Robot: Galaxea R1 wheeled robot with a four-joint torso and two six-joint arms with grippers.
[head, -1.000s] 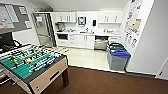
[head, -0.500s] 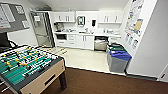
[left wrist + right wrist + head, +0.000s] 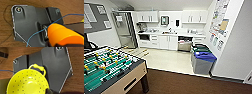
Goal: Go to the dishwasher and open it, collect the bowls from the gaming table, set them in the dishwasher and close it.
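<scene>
The dishwasher (image 3: 185, 45) sits under the far kitchen counter, a steel front with a dark band above it; whether it stands open I cannot tell. In the right wrist view a lime-yellow bowl (image 3: 27, 84) with small holes and a loop handle hangs over the wooden floor, my right gripper (image 3: 49, 91) shut on its rim. The left wrist view has an orange bowl (image 3: 62, 34), rounded side up, in my left gripper (image 3: 51, 43). The gaming table is in view at the lower left of the head view.
A table-football table (image 3: 111, 70) stands close at the lower left. Blue and green bins (image 3: 202, 60) line the right wall. A steel fridge (image 3: 125, 30) is at the back left. Pale kitchen floor (image 3: 166, 60) lies beyond the dark carpet (image 3: 184, 83). A blue cable (image 3: 37, 33) crosses the left wrist view.
The whole head view has shifted a little, so the camera has moved slightly. Nothing in the room has visibly moved.
</scene>
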